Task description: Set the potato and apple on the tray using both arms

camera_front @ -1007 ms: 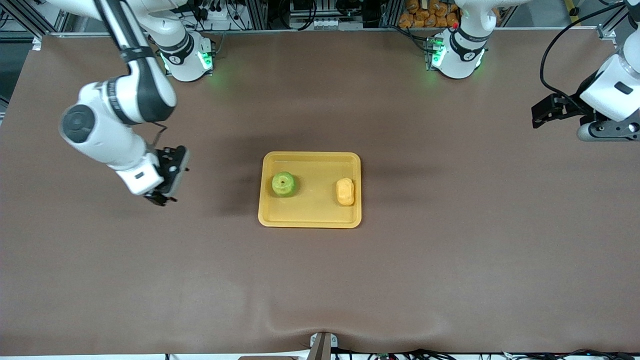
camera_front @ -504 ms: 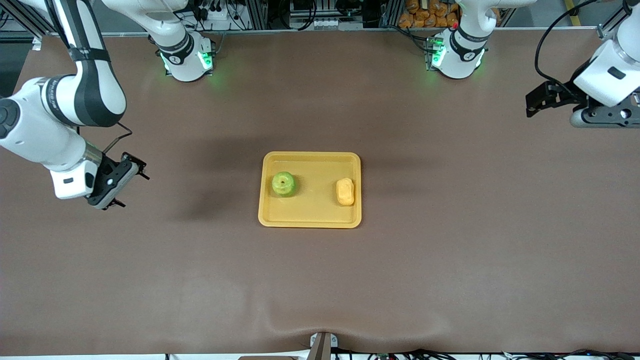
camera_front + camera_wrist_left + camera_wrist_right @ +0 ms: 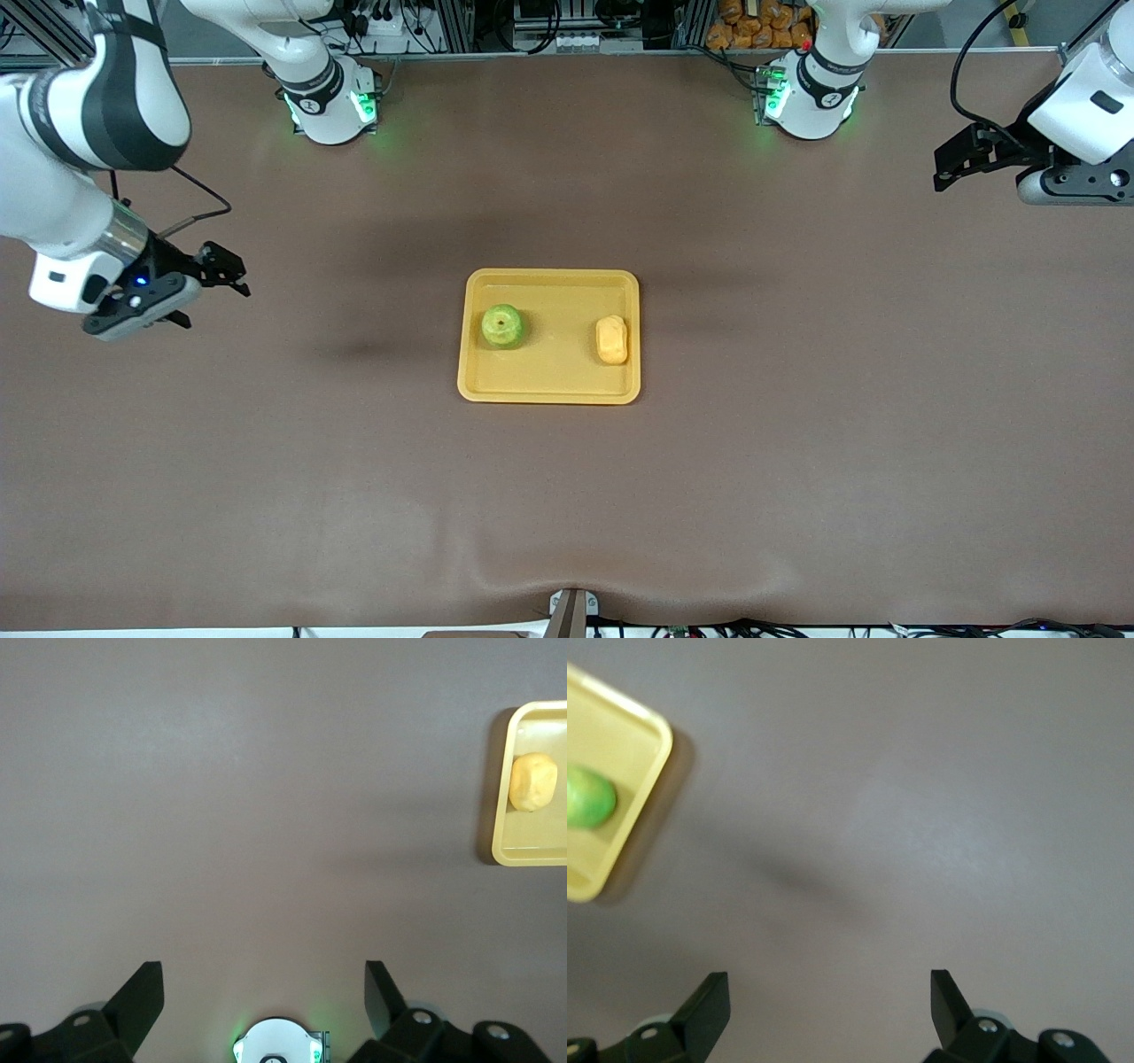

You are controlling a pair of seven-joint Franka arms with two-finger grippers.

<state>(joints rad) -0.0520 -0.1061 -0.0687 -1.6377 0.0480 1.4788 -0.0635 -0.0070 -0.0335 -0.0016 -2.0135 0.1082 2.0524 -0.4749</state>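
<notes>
Your left gripper hangs with fingers apart over the bare bench at the left arm's end, and your right gripper hangs spread too, over the right arm's end. Both are well apart from the tray at mid-bench. On it you have the apple toward the right arm's end and the potato toward the left arm's.

Brown matte table
</notes>
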